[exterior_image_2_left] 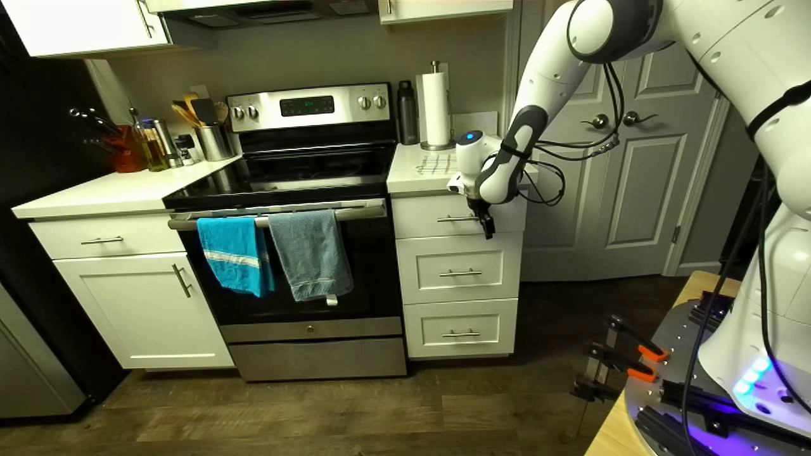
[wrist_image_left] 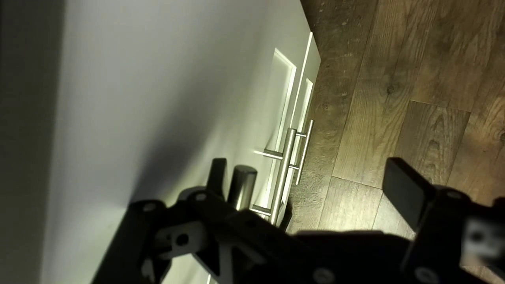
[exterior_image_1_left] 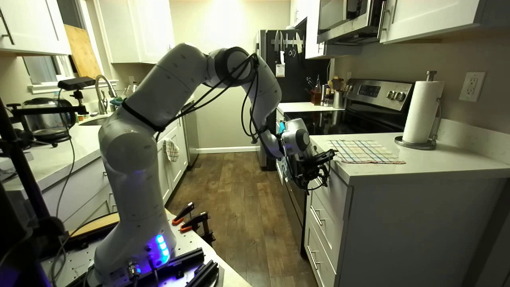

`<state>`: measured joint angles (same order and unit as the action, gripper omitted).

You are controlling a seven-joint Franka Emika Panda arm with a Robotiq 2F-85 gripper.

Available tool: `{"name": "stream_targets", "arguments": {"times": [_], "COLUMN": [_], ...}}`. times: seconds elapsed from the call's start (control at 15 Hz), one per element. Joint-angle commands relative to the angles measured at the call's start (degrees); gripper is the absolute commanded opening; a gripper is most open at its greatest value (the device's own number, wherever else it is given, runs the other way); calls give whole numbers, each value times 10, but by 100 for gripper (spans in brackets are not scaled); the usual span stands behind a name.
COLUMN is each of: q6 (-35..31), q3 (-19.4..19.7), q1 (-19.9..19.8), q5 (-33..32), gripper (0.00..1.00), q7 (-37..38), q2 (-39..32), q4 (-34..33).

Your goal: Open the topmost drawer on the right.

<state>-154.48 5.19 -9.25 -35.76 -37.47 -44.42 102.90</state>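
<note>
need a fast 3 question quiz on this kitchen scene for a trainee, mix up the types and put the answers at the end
1. True or false: in the wrist view, the gripper is open, with the metal handle of the topmost drawer between its fingers.

2. Count: how many drawers are stacked below the counter that bears the paper towel roll?

3. Multiple choice: what hangs from the oven door bar?
A) a frying pan
B) two towels
C) a paper bag

Key: 1 true; 2 three; 3 B.
</note>
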Motion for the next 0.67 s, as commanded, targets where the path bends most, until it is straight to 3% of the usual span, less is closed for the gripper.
{"name": "stream_targets", "arguments": {"times": [0.0, 0.27, 0.6], "q6": [-19, -68, -82], "q3": [-9, -10, -1], "q1": [1, 21, 30], "q5": [3, -17, -56], "gripper": [100, 100, 100], "q7": [-10, 8, 0], "q2": [5, 13, 12], "q4": [26, 90, 100]}}
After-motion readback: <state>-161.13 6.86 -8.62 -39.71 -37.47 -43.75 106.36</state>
